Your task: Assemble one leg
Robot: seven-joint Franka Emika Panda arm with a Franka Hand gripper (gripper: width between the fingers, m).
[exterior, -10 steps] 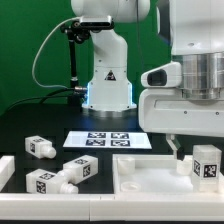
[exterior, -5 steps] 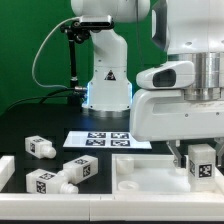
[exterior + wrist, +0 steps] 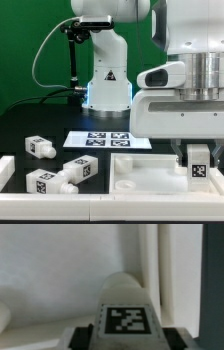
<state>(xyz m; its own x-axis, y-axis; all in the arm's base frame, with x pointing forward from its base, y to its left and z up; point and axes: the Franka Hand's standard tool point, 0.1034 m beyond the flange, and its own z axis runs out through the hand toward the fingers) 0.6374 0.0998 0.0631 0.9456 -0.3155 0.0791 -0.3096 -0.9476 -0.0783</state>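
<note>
One chunky white leg (image 3: pixel 199 164) — tagged end — between jaws.

Exterior view low, facing the arm's base across the table, wrist view close on the leg (image 3: pixel 126 308), shared by both

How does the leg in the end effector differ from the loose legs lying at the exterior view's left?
The held leg sits between the end effector fingers over the white panel; the loose legs lie free on the black table. The held one shows one tag; the loose ones show several. All are white, tagged.
</note>
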